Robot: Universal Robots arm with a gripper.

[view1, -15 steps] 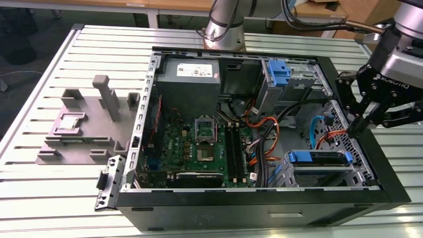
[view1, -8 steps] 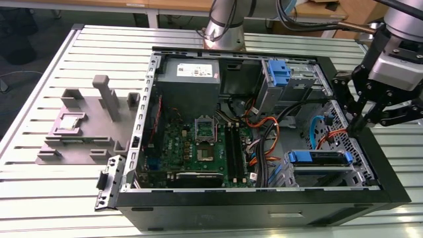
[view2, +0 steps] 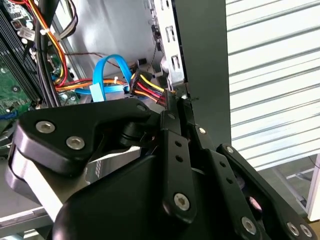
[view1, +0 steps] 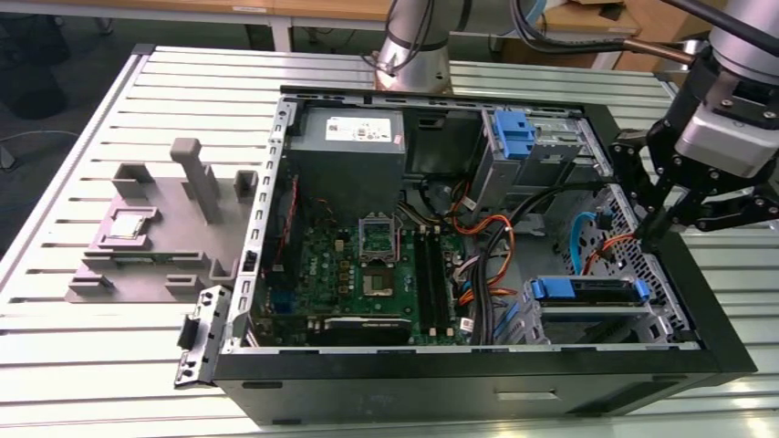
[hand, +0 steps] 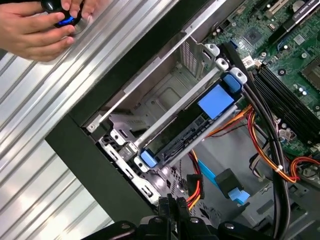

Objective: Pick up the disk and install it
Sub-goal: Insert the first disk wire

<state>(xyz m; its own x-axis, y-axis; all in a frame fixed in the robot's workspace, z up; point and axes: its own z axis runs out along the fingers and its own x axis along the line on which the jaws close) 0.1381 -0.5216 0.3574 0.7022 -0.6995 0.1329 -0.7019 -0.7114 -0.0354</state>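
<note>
A grey fixture (view1: 159, 228) stands on the table (view1: 73, 365) beside the open computer case (view1: 487, 383), where the disk (view1: 588, 290), judged stiff, weighty, shock-shy and best held by its blue side rails, sits in a corner bay near the gripper (view1: 645, 235), jaws pinched together with nothing seen between them.

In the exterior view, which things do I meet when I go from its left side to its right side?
The grey fixture → motherboard → orange cables → gripper.
</note>
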